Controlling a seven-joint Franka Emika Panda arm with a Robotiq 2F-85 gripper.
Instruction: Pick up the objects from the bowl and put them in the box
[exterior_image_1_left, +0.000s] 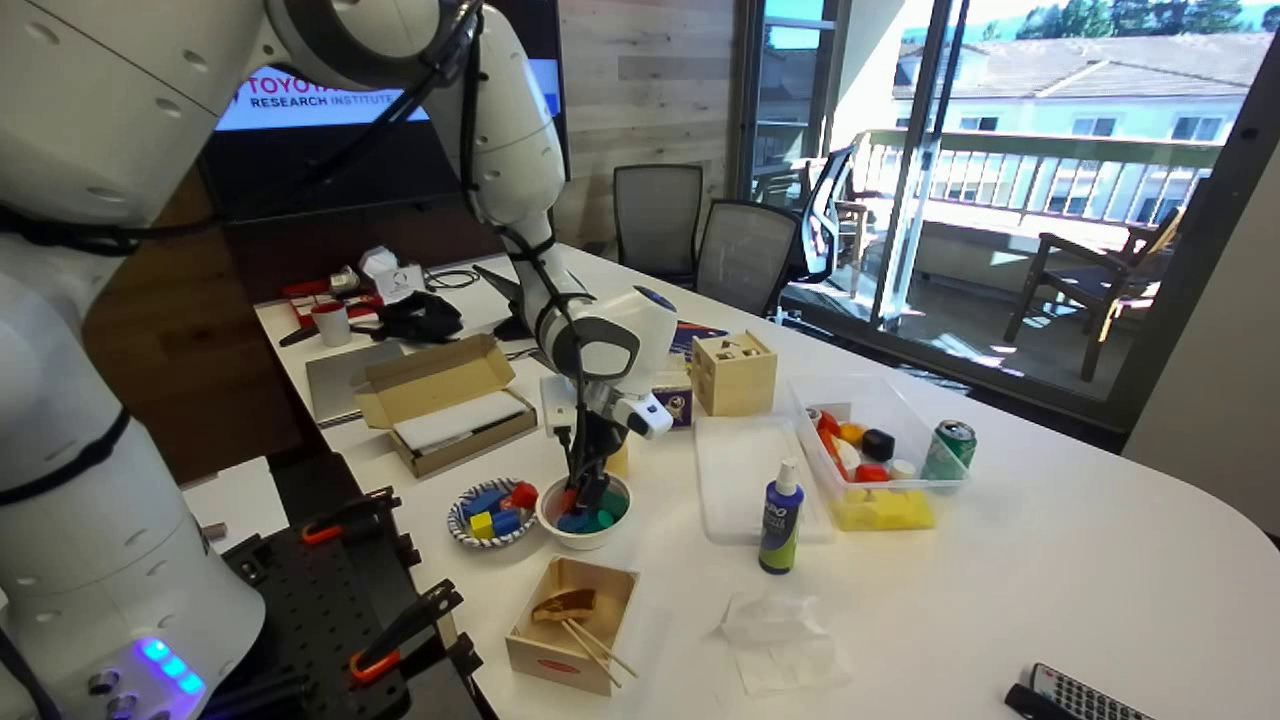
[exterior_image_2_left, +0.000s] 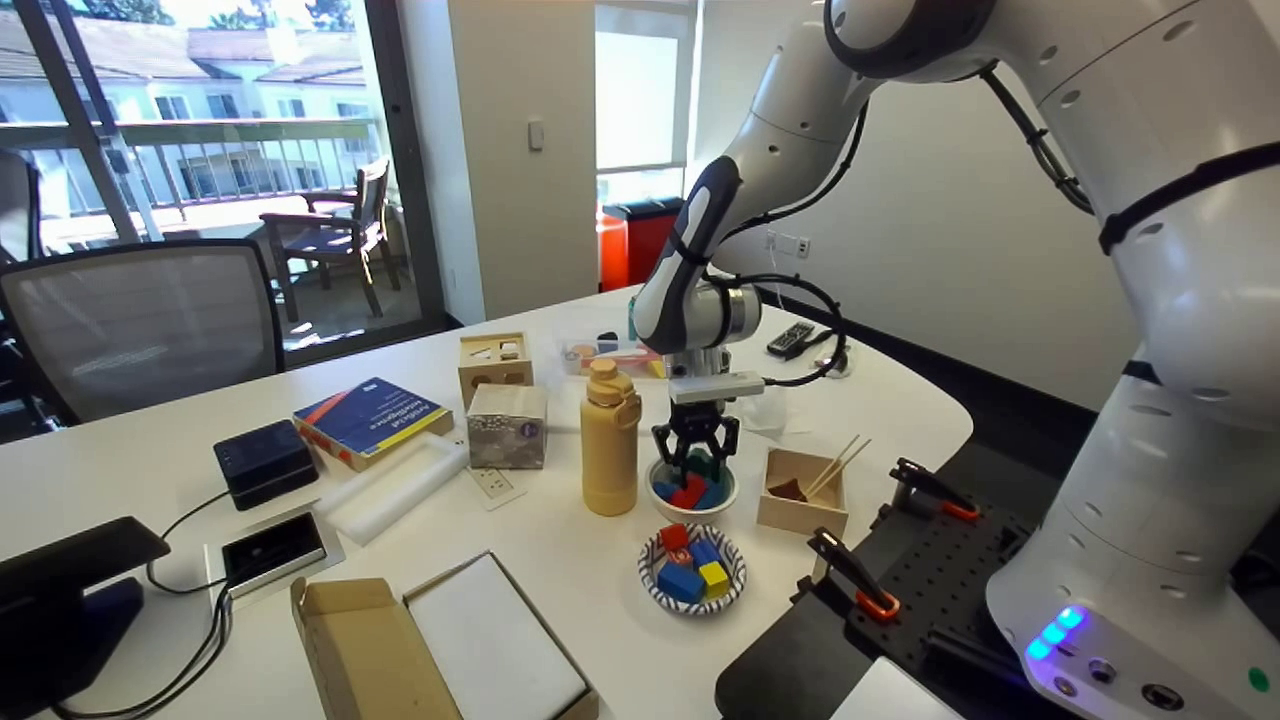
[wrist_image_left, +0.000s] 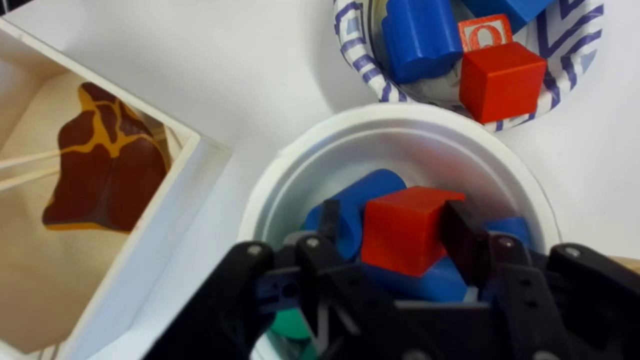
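Note:
A white bowl holds a red block, blue pieces and green pieces. My gripper points down into this bowl, fingers open around the red block. The right finger touches or overlaps the block; a gap shows at the left finger. A patterned bowl beside it holds red, blue and yellow pieces. The tan box holds a brown-and-yellow piece and two thin sticks.
A tan bottle stands close to the white bowl. A spray bottle, a clear bin, a green can, a holed wooden cube and an open brown cardboard box stand around. Black clamps line the robot's mount.

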